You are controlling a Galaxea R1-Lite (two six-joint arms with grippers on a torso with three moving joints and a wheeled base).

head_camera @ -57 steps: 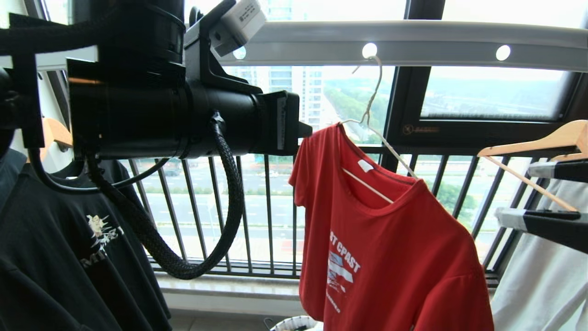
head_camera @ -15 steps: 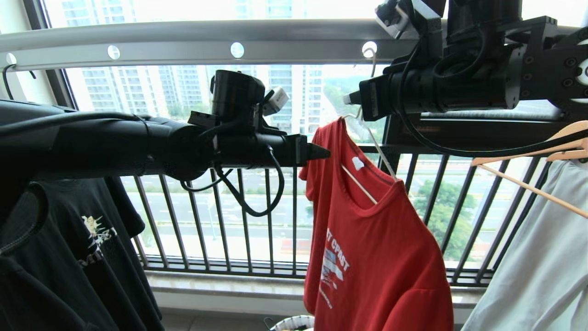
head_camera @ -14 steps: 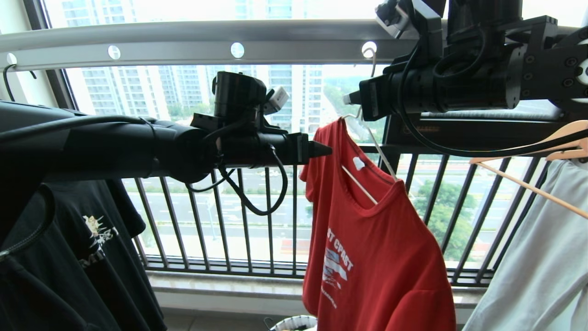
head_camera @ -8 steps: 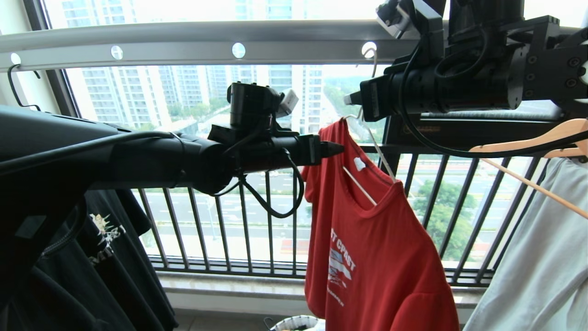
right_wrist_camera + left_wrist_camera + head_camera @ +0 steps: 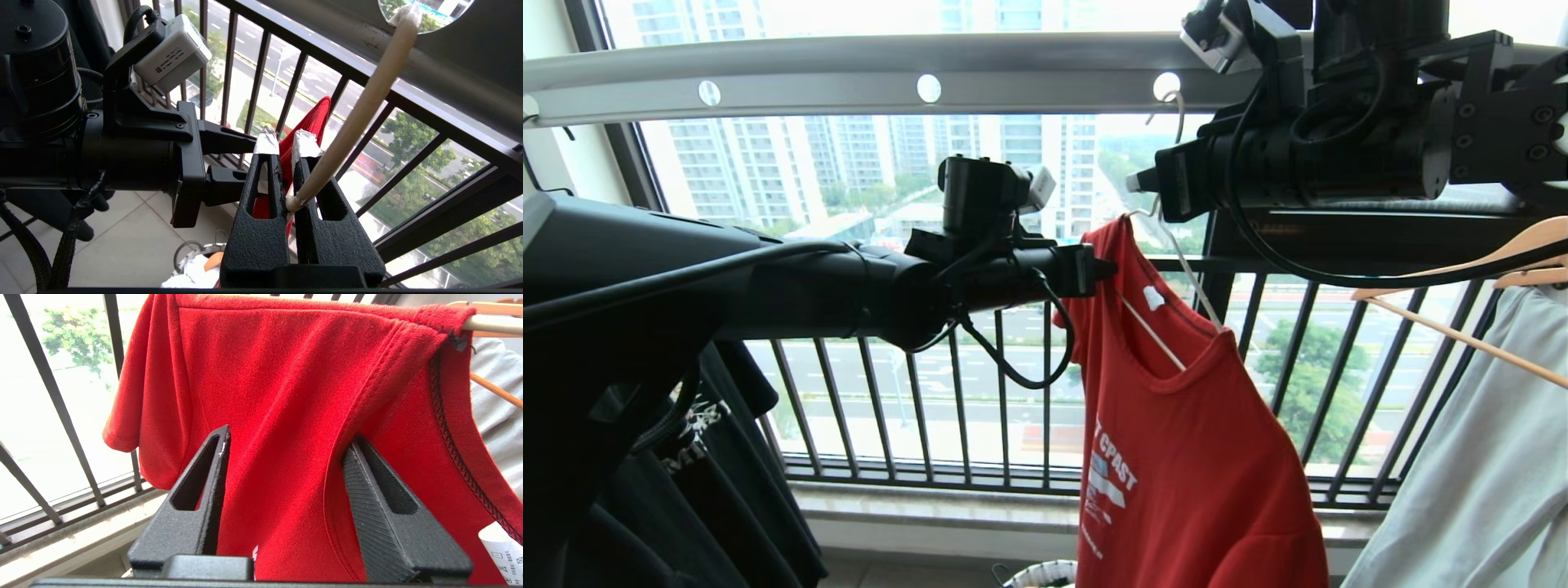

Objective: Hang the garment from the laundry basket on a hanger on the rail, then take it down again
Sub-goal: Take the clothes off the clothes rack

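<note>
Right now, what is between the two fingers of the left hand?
A fold of the red T-shirt, by its shoulder near the collar, lies between the fingers of the left hand. The left wrist view shows it.

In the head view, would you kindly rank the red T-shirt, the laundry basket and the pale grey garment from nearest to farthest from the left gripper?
1. Red T-shirt: the left gripper is at its shoulder.
2. Pale grey garment: far right, beyond the T-shirt.
3. Laundry basket: on the floor, well below the gripper.
</note>
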